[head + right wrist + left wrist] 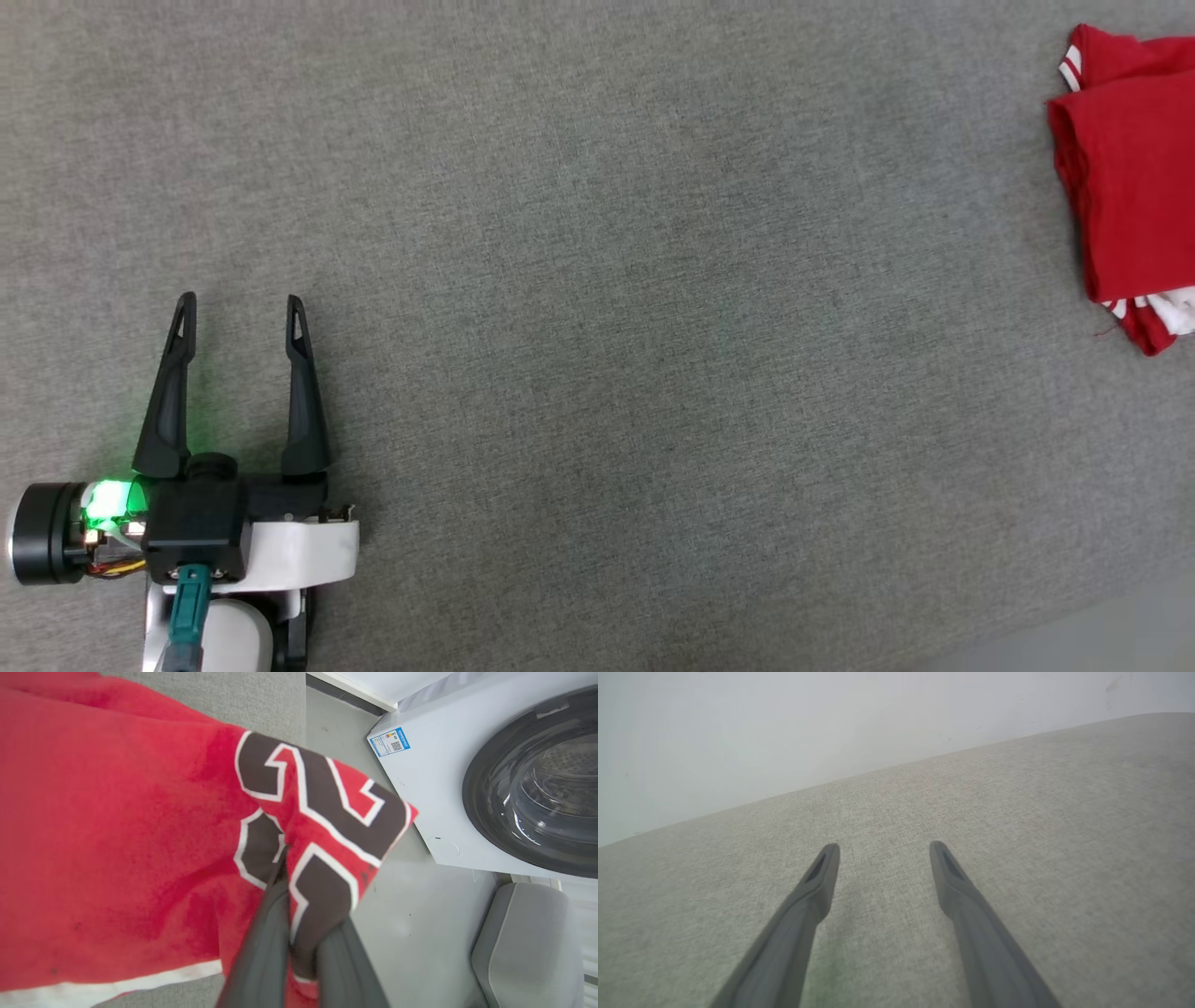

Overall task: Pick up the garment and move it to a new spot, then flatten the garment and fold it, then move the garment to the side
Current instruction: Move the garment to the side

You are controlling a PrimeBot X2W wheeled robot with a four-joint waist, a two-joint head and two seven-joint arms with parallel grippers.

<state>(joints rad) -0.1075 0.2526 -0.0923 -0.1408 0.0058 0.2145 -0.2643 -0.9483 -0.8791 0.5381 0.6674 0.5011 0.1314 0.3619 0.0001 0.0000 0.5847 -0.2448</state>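
The garment (1134, 177), a red T-shirt with white striped trim, lies folded at the far right edge of the grey surface in the head view. In the right wrist view the garment (117, 835) hangs close up, showing a dark print outlined in white. My right gripper (299, 933) is shut on a fold of that printed fabric, which is pinched between the two dark fingers. At the lower left of the head view my left gripper (241, 313) stands open with nothing between its fingers, far from the garment. The left wrist view shows my left gripper (883, 851) over bare grey fabric.
A grey fabric surface (597, 280) spans the head view. Beyond its edge, in the right wrist view, stand a white washing machine (458, 765) with a dark round door and a grey seat (523, 942) on a pale floor. A pale wall (784, 728) backs the surface.
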